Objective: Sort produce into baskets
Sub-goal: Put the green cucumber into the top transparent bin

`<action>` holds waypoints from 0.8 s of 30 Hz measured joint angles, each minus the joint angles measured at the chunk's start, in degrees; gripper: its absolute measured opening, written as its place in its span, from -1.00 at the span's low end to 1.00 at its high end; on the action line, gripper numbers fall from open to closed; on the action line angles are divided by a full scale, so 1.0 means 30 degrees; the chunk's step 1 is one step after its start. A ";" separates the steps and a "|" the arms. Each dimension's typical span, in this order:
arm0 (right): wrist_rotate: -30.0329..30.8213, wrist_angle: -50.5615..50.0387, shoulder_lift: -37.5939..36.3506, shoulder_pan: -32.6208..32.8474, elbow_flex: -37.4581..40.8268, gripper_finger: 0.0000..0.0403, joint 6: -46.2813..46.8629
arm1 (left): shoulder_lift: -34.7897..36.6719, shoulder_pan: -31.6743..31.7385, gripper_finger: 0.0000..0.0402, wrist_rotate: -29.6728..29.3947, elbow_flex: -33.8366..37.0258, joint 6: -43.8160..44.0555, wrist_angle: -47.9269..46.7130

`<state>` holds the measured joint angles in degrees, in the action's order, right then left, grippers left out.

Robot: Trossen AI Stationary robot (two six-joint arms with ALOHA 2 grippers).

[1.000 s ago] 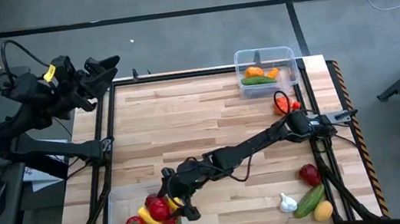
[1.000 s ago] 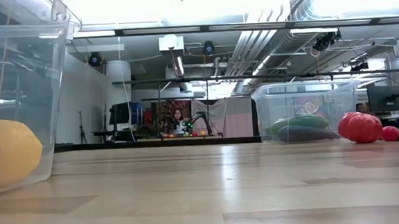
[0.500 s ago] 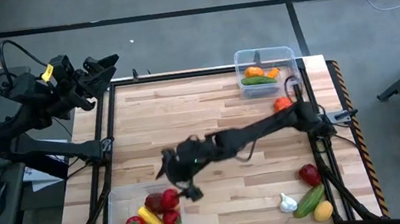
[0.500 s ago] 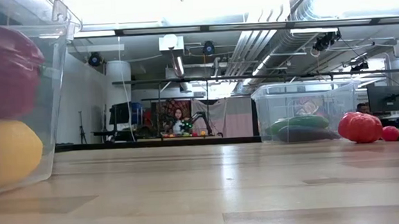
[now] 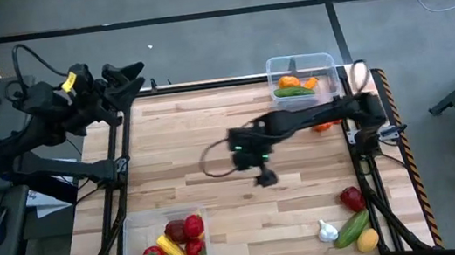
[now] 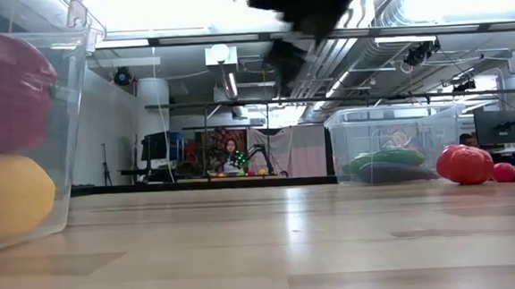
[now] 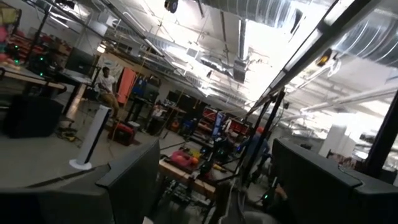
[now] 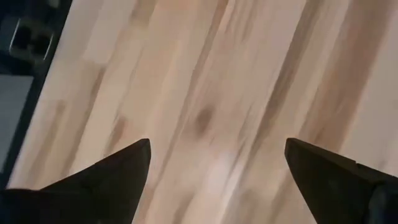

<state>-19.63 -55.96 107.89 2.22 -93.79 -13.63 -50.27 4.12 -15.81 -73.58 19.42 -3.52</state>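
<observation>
The right gripper [image 5: 264, 175] hangs over the middle of the smooth wooden table [image 5: 209, 121]. Its fingers are spread wide and hold nothing, with bare planks all around it. One clear plastic tub [image 5: 162, 242] with round corners sits well off on the left arm's side, near the table's front edge, holding red and yellow produce. The other tub [image 5: 301, 79] sits behind the gripper at the far edge, with a green cucumber [image 5: 292, 92]. Loose garlic [image 5: 327, 231] lies by the front corner. The left gripper [image 5: 128, 74] waits off the table, fingers apart and empty.
</observation>
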 joint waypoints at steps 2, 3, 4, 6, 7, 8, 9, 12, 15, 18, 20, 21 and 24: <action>-0.0120 0.1255 -0.2158 0.0182 0.3456 0.80 0.1310 | -0.0123 0.0000 0.50 0.0000 0.0000 -0.0029 -0.0139; -0.0120 0.1873 -0.3336 0.0362 0.5180 0.80 0.2285 | -0.0144 0.0000 0.50 0.0007 0.0001 -0.0032 -0.0238; -0.0140 0.2411 -0.4469 0.0632 0.6727 0.80 0.3436 | -0.0156 0.0000 0.50 0.0007 0.0015 -0.0064 -0.0407; -0.0142 0.3254 -0.6724 0.1489 0.9361 0.80 0.6085 | -0.0208 0.0000 0.50 0.0007 0.0015 -0.0192 -0.0590; -0.0145 0.3643 -0.7806 0.2047 1.0368 0.80 0.7446 | -0.0214 0.0000 0.50 0.0001 0.0015 -0.0299 -0.0753; -0.0168 0.3944 -0.8839 0.2675 1.1173 0.80 0.8892 | -0.0257 0.0000 0.50 0.0000 0.0015 -0.0418 -0.0884; -0.0192 0.4253 -0.9799 0.3363 1.1868 0.80 1.0340 | -0.0322 0.0000 0.50 0.0000 0.0015 -0.0573 -0.0949; -0.0144 0.5276 -1.1776 0.5598 1.3210 0.80 1.4895 | -0.0574 0.0000 0.50 0.0000 0.0015 -0.0719 -0.1095; 0.0432 0.6945 -1.2956 0.7707 1.3806 0.80 1.9184 | -0.0865 0.0000 0.50 0.0000 0.0015 -0.0992 -0.1097; 0.2286 0.7987 -1.3386 0.9572 1.3928 0.80 2.3405 | -0.1107 0.0000 0.50 0.0000 0.0015 -0.1519 -0.1079; 0.3383 0.8100 -1.3404 1.0595 1.3740 0.80 2.5261 | -0.1242 0.0000 0.50 0.0004 0.0015 -0.1516 -0.1075; 0.3586 0.8168 -1.3397 1.1055 1.3671 0.80 2.5720 | -0.1311 0.0000 0.50 0.0002 0.0015 -0.1518 -0.1080; 0.3570 0.8132 -1.3323 1.1876 1.3691 0.80 2.6845 | -0.1388 0.0000 0.50 0.0007 0.0015 -0.1516 -0.1060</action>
<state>-8.92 -31.57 67.92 37.85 -52.72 66.90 -54.43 4.12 -15.79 -73.54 14.87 -6.70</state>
